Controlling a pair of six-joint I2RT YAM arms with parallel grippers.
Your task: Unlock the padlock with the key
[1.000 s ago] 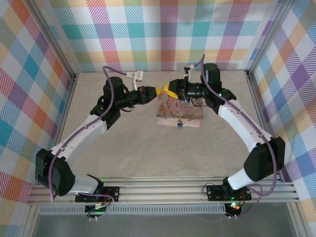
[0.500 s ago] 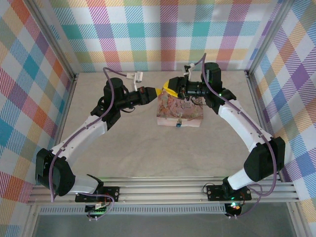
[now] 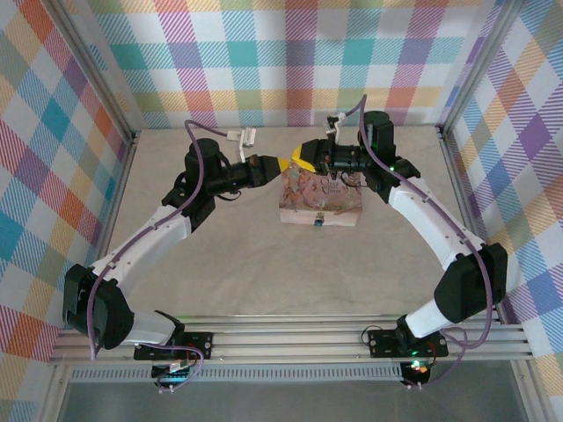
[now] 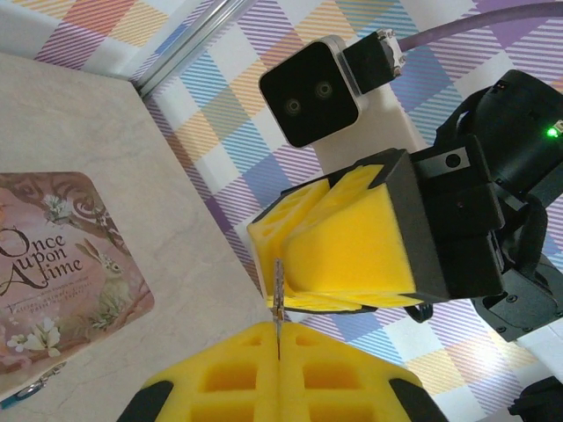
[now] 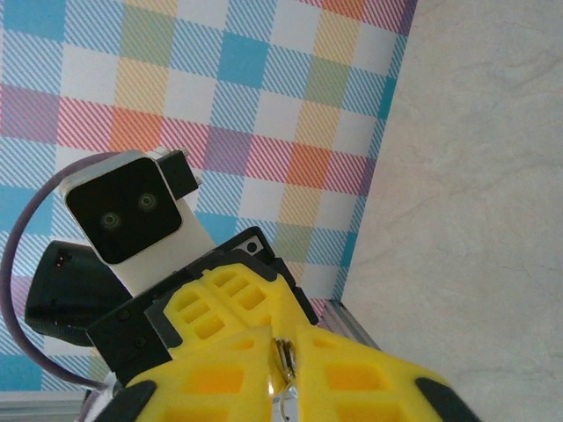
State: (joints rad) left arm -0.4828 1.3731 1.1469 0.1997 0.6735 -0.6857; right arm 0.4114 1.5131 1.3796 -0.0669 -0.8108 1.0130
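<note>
The key (image 4: 279, 294) is a thin grey metal sliver standing up from between the yellow pads of my left gripper (image 4: 279, 338), which is shut on it. My right gripper (image 5: 286, 353) faces it tip to tip, its pads still slightly open around the key's other end (image 5: 285, 362). From above, both grippers, left (image 3: 286, 163) and right (image 3: 303, 159), meet over the back left corner of the pink box (image 3: 339, 200). The blue padlock (image 3: 321, 220) hangs at the box's front edge, apart from both grippers.
The box lid reads "Once upon a time" (image 4: 53, 264) and lies below and left of the grippers in the left wrist view. Plaid walls (image 3: 290, 61) and aluminium frame rails (image 3: 466, 185) enclose the beige table (image 3: 264, 272).
My right gripper's fingers, spread wider a moment ago, are still closing on the key held by the left gripper. The left arm has stayed where it was.
</note>
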